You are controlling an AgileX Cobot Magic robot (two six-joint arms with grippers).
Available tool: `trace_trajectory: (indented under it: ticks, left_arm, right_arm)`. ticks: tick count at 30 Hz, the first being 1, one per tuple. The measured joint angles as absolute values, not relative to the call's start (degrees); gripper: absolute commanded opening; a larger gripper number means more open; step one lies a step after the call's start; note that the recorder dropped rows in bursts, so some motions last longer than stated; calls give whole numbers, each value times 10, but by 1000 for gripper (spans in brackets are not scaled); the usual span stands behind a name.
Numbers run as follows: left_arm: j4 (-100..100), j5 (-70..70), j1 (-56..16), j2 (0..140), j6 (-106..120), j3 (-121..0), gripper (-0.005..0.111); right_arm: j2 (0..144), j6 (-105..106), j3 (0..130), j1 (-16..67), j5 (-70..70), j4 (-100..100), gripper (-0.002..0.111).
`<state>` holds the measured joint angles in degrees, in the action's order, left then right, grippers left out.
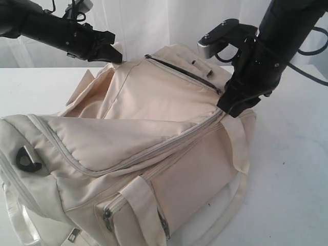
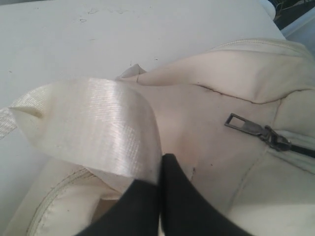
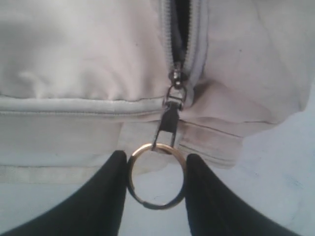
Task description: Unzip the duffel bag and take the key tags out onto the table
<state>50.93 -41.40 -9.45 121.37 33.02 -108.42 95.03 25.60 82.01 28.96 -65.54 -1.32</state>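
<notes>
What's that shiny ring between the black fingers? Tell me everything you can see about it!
The ring is a thin round hoop of shiny metal, gold-looking on top and darker below, like a key ring. It hangs from the end of the dark metal zipper pull on the cream bag. The right gripper pinches it, with one black finger pressing each side. You can see right through its open middle, and nothing else hangs on it.

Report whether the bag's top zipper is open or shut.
Open: a dark gap runs along the zipper to the slider, whose ring the right gripper holds.
</notes>
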Motion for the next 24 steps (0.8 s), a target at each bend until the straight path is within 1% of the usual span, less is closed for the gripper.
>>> trace_trajectory:
  ticks: [11, 19, 20, 21, 23, 24]
  left_arm:
    - [494, -412, -95, 1211, 329, -1084, 0]
    - [462, -410, -95, 1177, 330, -1084, 0]
    - [454, -410, -95, 1173, 331, -1084, 1]
    - [447, -410, -95, 1168, 331, -1084, 5]
    - [434, -414, -95, 1163, 343, -1084, 16]
    - [432, -417, -95, 1161, 351, -1084, 25]
  right_arm:
    - [919, 255, 797, 290, -664, -12, 0]
    - [905, 255, 797, 290, -664, -14, 0]
    - [905, 255, 797, 290, -659, -18, 0]
    - [905, 255, 796, 290, -655, -25, 0]
    - [905, 255, 796, 290, -649, -35, 0]
    - [905, 255, 796, 290, -648, -39, 0]
